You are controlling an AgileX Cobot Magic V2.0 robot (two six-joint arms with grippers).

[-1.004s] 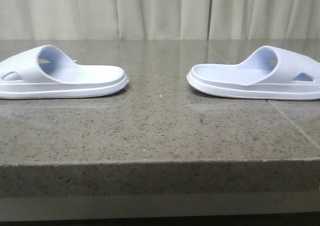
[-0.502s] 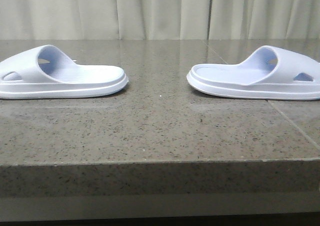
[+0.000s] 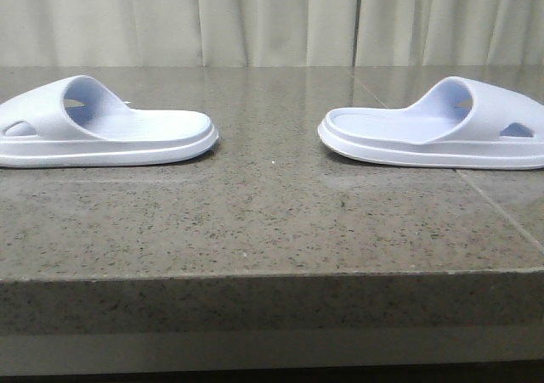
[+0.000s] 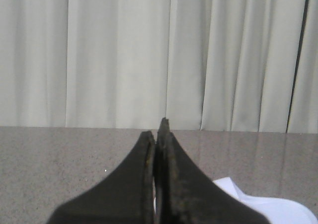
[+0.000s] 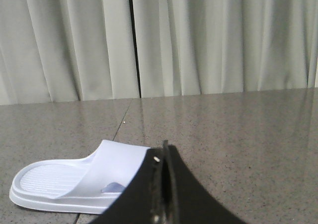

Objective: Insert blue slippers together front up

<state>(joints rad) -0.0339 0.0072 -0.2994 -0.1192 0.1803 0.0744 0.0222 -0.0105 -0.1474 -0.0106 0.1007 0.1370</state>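
Fingers on both grippers, left point(image 4: 158, 134) and right point(image 5: 164, 157), pressed together, holding nothing. Left slipper point(image 3: 102, 126) and right slipper point(image 3: 438, 128) sit flat, well apart, heels facing. Risk: foam sole skids on the polished table point(image 3: 272, 222) if jaws don't spread before contact.
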